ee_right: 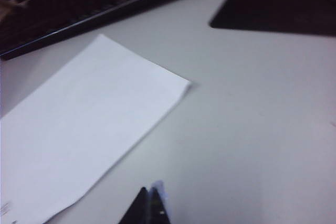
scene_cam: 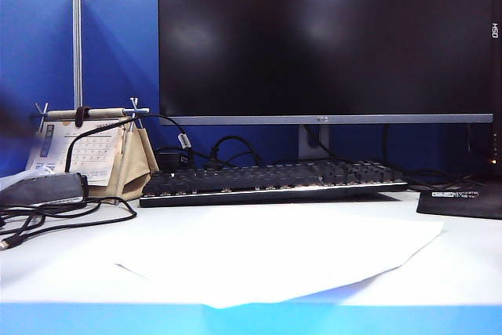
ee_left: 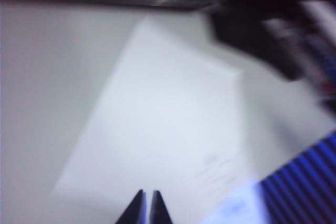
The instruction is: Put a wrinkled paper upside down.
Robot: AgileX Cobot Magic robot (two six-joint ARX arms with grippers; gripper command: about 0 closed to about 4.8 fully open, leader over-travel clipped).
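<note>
The wrinkled paper (scene_cam: 282,253) is a large white sheet lying flat on the white table (scene_cam: 63,264), in front of the keyboard, with one corner reaching the front edge. Only my left gripper shows in the exterior view, as a dark blur at the left edge. In the blurred left wrist view, my left gripper (ee_left: 148,196) hovers over the paper (ee_left: 168,124) with its dark tips together and nothing between them. My right gripper (ee_right: 150,192) is shut and empty, above bare table beside the paper's (ee_right: 89,129) long edge, apart from it.
A black keyboard (scene_cam: 274,180) lies behind the sheet under a large dark monitor (scene_cam: 325,37). A desk calendar (scene_cam: 90,151), a dark device (scene_cam: 43,188) and loose cables (scene_cam: 47,217) crowd the left. A black mat (scene_cam: 463,198) lies at the right.
</note>
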